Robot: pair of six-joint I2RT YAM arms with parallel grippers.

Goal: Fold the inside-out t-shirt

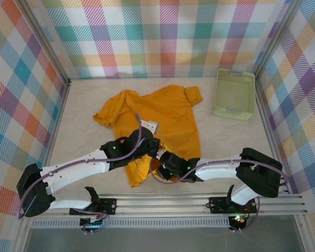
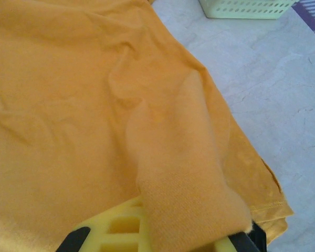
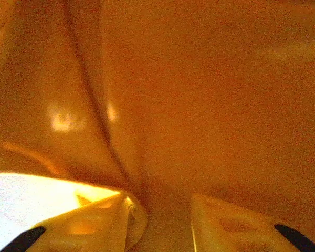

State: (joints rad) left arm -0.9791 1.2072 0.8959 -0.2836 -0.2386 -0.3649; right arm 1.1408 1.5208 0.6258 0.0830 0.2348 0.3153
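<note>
The inside-out t-shirt (image 1: 168, 113), mustard yellow, lies spread across the middle of the table, with its near hem bunched up and lifted. My left gripper (image 1: 149, 143) is at that near hem. In the left wrist view my left gripper (image 2: 178, 236) is shut on a raised fold of the t-shirt (image 2: 68, 105), which drapes over its yellow fingers (image 2: 110, 231). My right gripper (image 1: 161, 167) is tucked under the shirt's near edge, just right of the left one. In the right wrist view my right gripper (image 3: 165, 226) has its jaws apart, with the t-shirt (image 3: 199, 105) tented over and around it.
A pale green plastic basket (image 1: 234, 93) stands at the back right, and the basket (image 2: 247, 8) edges into the top of the left wrist view. Bare table (image 1: 226, 136) lies between shirt and basket. Plaid walls close in the back and both sides.
</note>
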